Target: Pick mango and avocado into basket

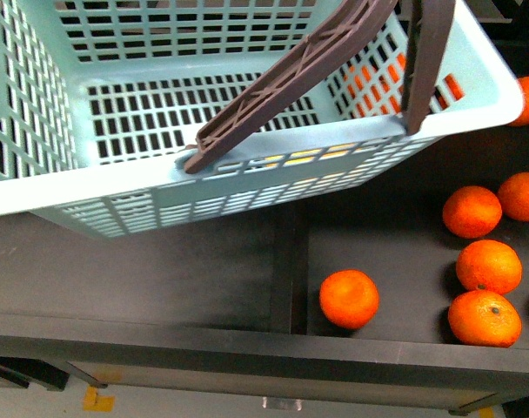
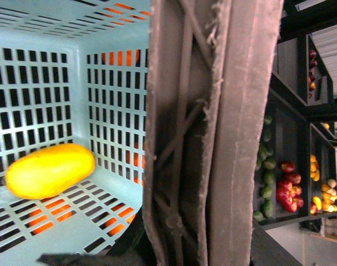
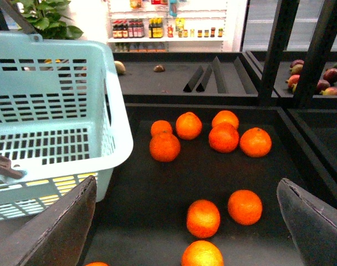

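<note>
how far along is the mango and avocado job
Roughly halfway. Done: the smooth yellow-orange oval mango lies on the floor of the light teal slotted plastic basket. In hand: the basket, held by its handle in the left hand; the right hand is open and empty above round oranges. Left: the avocado, which isn't seen in the basket.

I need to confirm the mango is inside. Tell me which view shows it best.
The left wrist view: the mango lies whole on the basket floor. The front view shows only yellow through the basket's slots.
</note>
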`<state>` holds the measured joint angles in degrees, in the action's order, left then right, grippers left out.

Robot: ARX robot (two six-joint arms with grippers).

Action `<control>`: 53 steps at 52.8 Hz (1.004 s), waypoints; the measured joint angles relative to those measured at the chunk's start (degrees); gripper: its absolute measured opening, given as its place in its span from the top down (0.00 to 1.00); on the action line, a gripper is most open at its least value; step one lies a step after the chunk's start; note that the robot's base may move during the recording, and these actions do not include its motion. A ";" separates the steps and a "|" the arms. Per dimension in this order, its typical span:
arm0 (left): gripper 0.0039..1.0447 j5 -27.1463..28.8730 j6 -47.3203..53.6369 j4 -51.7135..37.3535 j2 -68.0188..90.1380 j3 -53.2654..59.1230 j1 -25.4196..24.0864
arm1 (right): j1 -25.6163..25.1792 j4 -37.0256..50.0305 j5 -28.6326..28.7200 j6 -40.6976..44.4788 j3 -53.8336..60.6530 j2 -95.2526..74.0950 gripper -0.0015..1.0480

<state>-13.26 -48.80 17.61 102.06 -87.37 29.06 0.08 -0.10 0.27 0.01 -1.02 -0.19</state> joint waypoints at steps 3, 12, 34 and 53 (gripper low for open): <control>0.85 5.88 -0.90 -2.32 0.00 0.79 0.63 | 0.00 0.00 -0.04 0.00 0.00 0.02 0.08; 0.85 35.34 -26.77 -10.10 5.77 -2.38 -0.28 | 0.00 0.00 -0.22 0.00 0.00 0.02 0.08; 0.85 38.53 -44.04 -1.88 30.08 -21.49 -10.71 | 0.00 0.00 -0.28 0.00 0.00 0.02 0.08; 0.70 36.50 -50.51 -3.54 31.65 -16.11 -10.62 | 0.00 0.00 -0.26 0.00 0.00 0.02 0.08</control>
<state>23.24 -99.31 14.06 133.71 -103.48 18.44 0.08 -0.10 0.01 0.01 -1.02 -0.16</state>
